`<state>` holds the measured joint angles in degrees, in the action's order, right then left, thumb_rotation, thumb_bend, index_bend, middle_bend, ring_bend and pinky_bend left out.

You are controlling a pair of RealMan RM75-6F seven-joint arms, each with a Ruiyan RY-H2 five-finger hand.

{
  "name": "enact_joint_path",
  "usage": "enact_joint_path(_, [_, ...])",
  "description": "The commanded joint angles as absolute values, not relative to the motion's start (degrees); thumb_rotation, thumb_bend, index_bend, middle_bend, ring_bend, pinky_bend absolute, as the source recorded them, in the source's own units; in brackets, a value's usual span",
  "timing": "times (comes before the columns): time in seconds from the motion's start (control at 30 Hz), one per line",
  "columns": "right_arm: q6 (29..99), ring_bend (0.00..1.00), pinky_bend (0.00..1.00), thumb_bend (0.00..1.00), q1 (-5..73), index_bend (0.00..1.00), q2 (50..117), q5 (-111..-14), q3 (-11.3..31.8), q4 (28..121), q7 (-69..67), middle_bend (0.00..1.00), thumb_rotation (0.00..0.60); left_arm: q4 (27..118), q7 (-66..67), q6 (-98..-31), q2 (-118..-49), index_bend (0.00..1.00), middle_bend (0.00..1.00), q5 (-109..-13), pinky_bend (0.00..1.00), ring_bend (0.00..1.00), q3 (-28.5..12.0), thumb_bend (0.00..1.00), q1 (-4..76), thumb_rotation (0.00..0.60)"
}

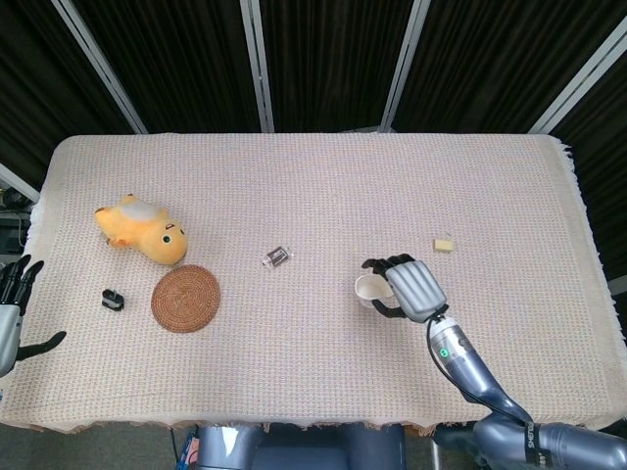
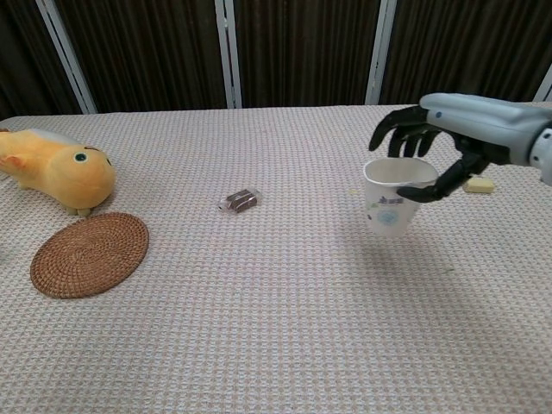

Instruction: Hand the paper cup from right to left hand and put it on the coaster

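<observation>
My right hand (image 1: 409, 287) (image 2: 448, 129) holds the white paper cup (image 1: 370, 290) (image 2: 394, 195) by its rim, fingers over the far side and thumb on the near side. The cup hangs upright above the table, right of centre. The round woven coaster (image 1: 185, 298) (image 2: 89, 254) lies flat at the left, in front of the yellow plush. My left hand (image 1: 14, 311) is at the far left edge of the head view, off the table, fingers spread and holding nothing. It does not show in the chest view.
A yellow plush toy (image 1: 143, 230) (image 2: 57, 175) lies behind the coaster. A small dark wrapped item (image 1: 277, 257) (image 2: 239, 200) sits mid-table, a black clip (image 1: 113, 300) left of the coaster, a pale yellow block (image 1: 444, 245) (image 2: 477, 184) at the right. The table cloth (image 1: 313, 186) ends near me.
</observation>
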<state>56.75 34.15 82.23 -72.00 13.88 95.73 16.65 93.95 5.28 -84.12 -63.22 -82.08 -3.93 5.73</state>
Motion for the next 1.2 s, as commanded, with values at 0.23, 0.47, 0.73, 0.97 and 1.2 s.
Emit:
enact_joint_path(0.23, [51.6, 0.34, 0.31, 0.26, 43.9, 0.28, 93.6, -65.8, 17.7, 90.7, 20.6, 0.38, 0.600, 92.8, 5.5, -81.9, -63.6, 0.00, 0.00, -78.6, 0.00, 0.00, -5.1, 0.00, 6.5, 0.600])
enact_joint_path(0.47, [51.7, 0.32, 0.31, 0.23, 46.8, 0.26, 99.4, -65.7, 16.6, 85.0, 21.5, 0.37, 0.600, 92.5, 5.7, -81.4, -63.7, 0.00, 0.00, -77.6, 0.00, 0.00, -5.4, 0.00, 6.7, 0.600])
enact_joint_path(0.73, [52.5, 0.00, 0.11, 0.00, 46.7, 0.00, 98.2, -64.6, 15.2, 86.9, 23.6, 0.00, 0.600, 92.5, 5.9, -81.1, -63.7, 0.00, 0.00, -77.5, 0.00, 0.00, -5.3, 0.00, 6.8, 0.600])
enact_joint_path(0.97, [58.3, 0.00, 0.11, 0.00, 41.5, 0.00, 87.1, -70.2, 12.1, 97.3, 22.1, 0.00, 0.600, 92.7, 6.1, -81.5, -63.7, 0.00, 0.00, -78.3, 0.00, 0.00, -4.9, 0.00, 6.7, 0.600])
enact_joint_path(1.2, [69.6, 0.00, 0.02, 0.00, 32.0, 0.00, 75.1, -82.7, 5.3, 98.7, 14.3, 0.00, 0.600, 93.9, 4.3, -80.9, -63.5, 0.00, 0.00, -82.5, 0.00, 0.00, -3.6, 0.00, 7.7, 0.600])
